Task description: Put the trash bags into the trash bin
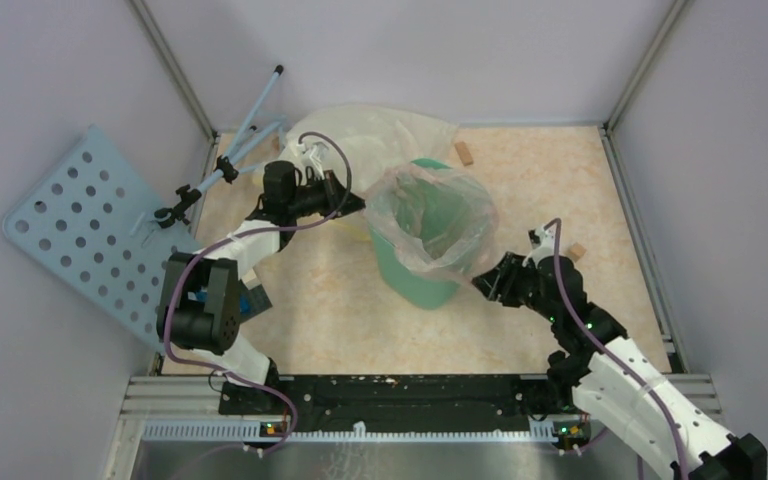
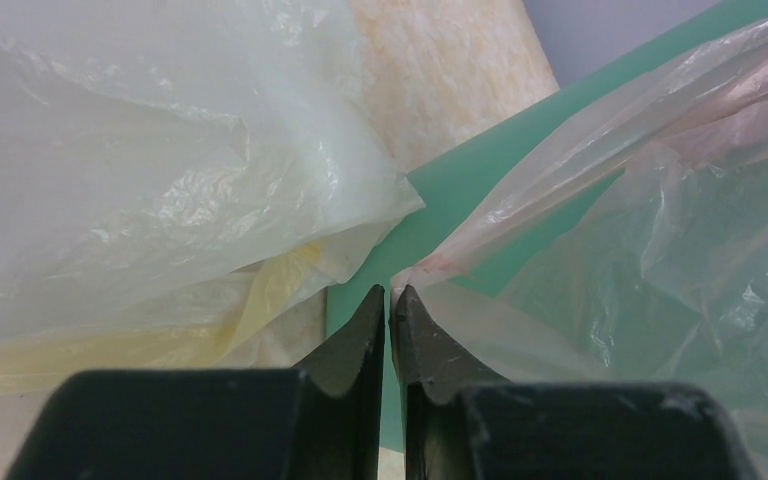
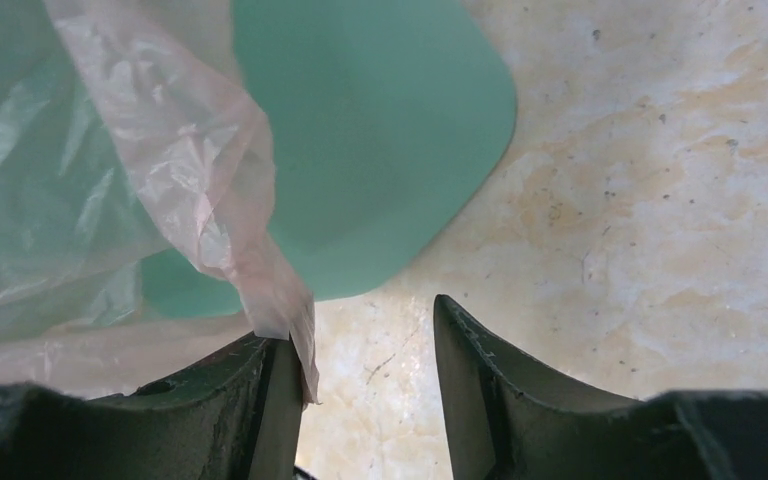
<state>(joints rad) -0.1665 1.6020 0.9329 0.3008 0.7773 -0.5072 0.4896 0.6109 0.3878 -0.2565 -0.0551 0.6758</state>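
The mint-green trash bin (image 1: 415, 280) stands mid-table. The pale-pink trash bag (image 1: 430, 225) is spread open over its rim and hangs inside and down its sides. My left gripper (image 1: 360, 205) is at the bin's left rim, shut on the bag's edge; in the left wrist view the left gripper (image 2: 392, 292) pinches the pink film (image 2: 580, 150) in front of the green bin wall (image 2: 460, 175). My right gripper (image 1: 485, 283) is at the bin's near right side. Its jaws (image 3: 365, 320) are open, and a corner of the bag (image 3: 260, 270) lies against the left finger. The bin (image 3: 380, 130) is just beyond.
A pale-yellow plastic bag (image 1: 370, 130) lies behind the bin, close to my left gripper (image 2: 160, 180). A blue perforated panel (image 1: 80, 230) and blue rods (image 1: 250, 120) stand at the left. Two small wooden blocks (image 1: 463, 152) (image 1: 577, 250) lie on the table, which has walls on three sides.
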